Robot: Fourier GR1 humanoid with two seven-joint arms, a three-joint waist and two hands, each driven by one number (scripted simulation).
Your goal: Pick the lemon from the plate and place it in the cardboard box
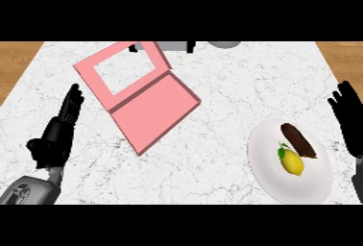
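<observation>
Low in the frame, my left hand (pixel 58 129) rests open at the left edge with its fingers straight and pointing up the picture, and my right hand (pixel 349 115) stands just as open at the right edge, holding nothing. Between them, toward the lower right, the white plate (pixel 268 168) lies on the marble table (pixel 212 158), and the lemon (pixel 292 163) sits on it right of centre, its small green leaf toward the upper left. A dark brown oblong item (pixel 298 141) lies touching or just beside the lemon's upper end; I cannot tell which. The pink cardboard box (pixel 157 113) lies upper left of centre, open, with its lid (pixel 120 69) swung toward the top of the frame. I judge the step in hand to be the reach with my right hand, which is near the plate. To do it well I should come down on the lemon from above, with thumb and fingers on its two long sides, and stay off its upper end so I do not nudge the brown item. After that, I need to lift clear of the plate's rim before crossing left to the box.
</observation>
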